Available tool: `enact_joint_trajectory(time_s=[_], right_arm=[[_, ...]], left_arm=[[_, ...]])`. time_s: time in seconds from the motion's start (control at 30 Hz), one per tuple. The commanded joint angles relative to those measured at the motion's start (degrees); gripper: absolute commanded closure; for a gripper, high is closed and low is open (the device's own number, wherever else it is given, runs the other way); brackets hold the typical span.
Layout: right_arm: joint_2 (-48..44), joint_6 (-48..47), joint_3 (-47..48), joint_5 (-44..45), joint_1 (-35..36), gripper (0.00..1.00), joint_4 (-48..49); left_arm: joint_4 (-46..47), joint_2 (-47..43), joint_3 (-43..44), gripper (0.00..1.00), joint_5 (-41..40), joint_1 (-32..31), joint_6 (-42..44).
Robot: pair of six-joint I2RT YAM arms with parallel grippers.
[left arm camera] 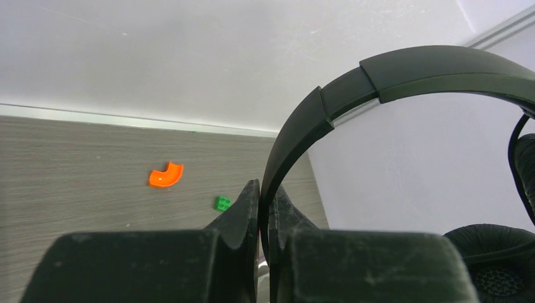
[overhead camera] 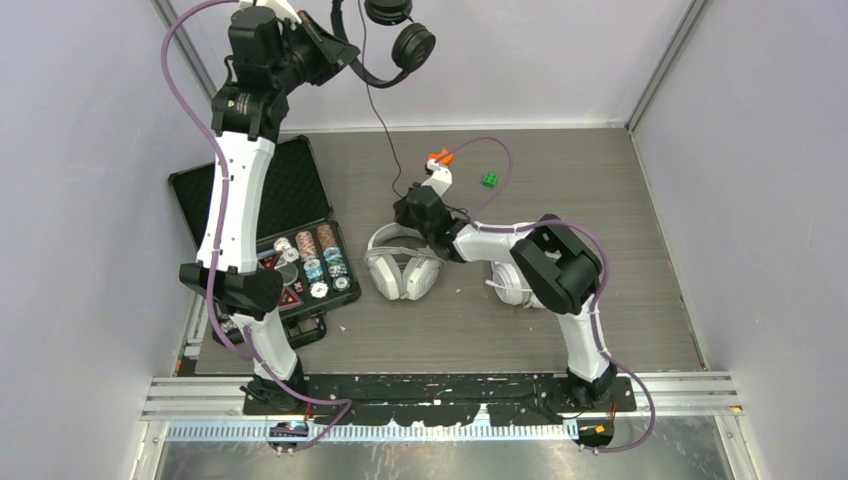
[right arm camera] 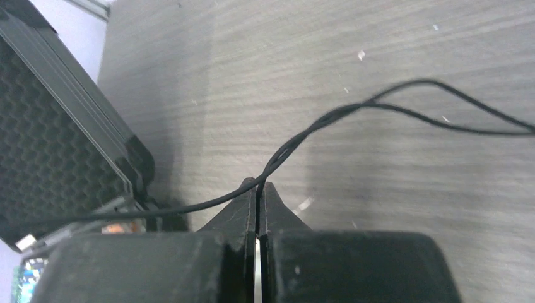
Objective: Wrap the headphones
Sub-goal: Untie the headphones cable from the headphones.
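The black headphones (overhead camera: 392,40) hang high at the back, and my left gripper (overhead camera: 335,48) is shut on their headband (left arm camera: 404,69). In the left wrist view the band passes between the closed fingertips of the left gripper (left arm camera: 265,189), with an ear cushion (left arm camera: 498,259) at lower right. Their black cable (overhead camera: 383,125) drops to the table. My right gripper (overhead camera: 408,203) is shut on that cable (right arm camera: 353,110), pinched at the tips of the right gripper (right arm camera: 258,184). White headphones (overhead camera: 400,270) lie on the table. A second white pair (overhead camera: 508,285) is partly hidden under the right arm.
An open black case (overhead camera: 290,200) with poker chips lies at the left, and its foam lid (right arm camera: 57,139) is close to the right gripper. An orange curved piece (overhead camera: 438,157) and a green brick (overhead camera: 490,180) lie toward the back. Walls enclose three sides.
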Motion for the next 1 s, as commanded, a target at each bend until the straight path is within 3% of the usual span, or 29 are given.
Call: enact_joint_trajectory(time_s=[0.0, 0.17, 0.37, 0.57, 0.7, 0.8, 0.97], right_arm=[[-11.27, -3.66, -6.80, -1.36, -2.31, 1.00, -0.77], [-28.73, -7.31, -14.83, -11.24, -15.03, 1.00, -12.79], [-39.33, -12.11, -12.42, -21.69, -35.97, 1.00, -31.72], [-39.96, -14.26, -3.82, -19.10, -55.14, 1.00, -42.80], [-37.89, -11.38, -0.53, -24.62, -66.43, 1.00, -43.99], [-36.57, -10.21, 1.42, -29.14, -70.75, 1.00, -44.20], [-35.45, -10.79, 3.69, -29.24, -72.60, 1.00, -45.80]], left_arm=[[-1.57, -1.73, 2.93, 1.00, -4.87, 2.17, 2.44], [-3.86, -3.71, -2.53, 1.00, -5.78, 7.11, 3.17], [-4.11, -4.46, -5.91, 1.00, -7.64, 11.07, 4.44], [-4.57, -4.39, -4.95, 1.00, -8.33, 15.64, 4.28], [-5.10, -4.00, -4.05, 1.00, -8.73, 18.02, 3.98], [-5.18, -3.63, -3.58, 1.00, -9.37, 19.31, 4.36], [-5.56, -3.19, -3.11, 1.00, -10.23, 21.33, 4.65]])
